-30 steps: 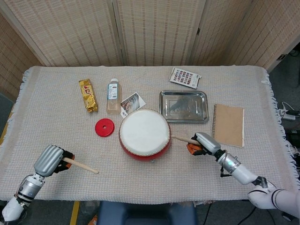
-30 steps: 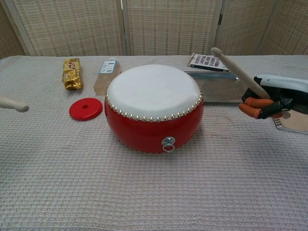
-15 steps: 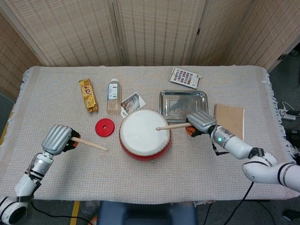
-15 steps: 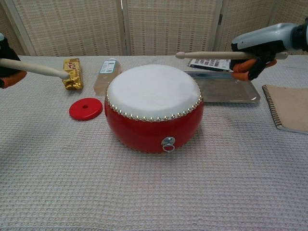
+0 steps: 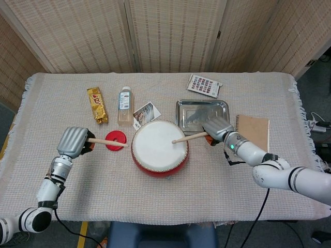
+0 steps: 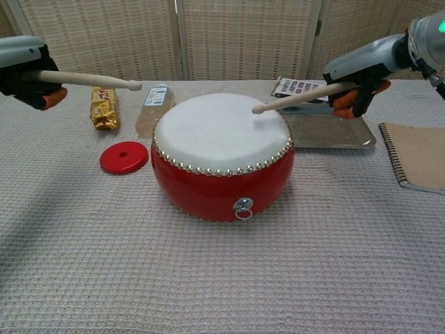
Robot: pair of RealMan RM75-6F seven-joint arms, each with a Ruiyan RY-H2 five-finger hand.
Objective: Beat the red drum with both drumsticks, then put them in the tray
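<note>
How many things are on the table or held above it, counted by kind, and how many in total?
Drum: 1
Drumsticks: 2, one in the left hand, one in the right hand
Metal tray: 1
Red disc: 1
Gold snack bar: 1
Small bottle: 1
Photo card: 1
Colour chart card: 1
Notebook: 1
Total: 10

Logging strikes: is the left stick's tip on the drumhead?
Apart. Chest view shows the left stick tip in the air, left of the drum and above the skin.
</note>
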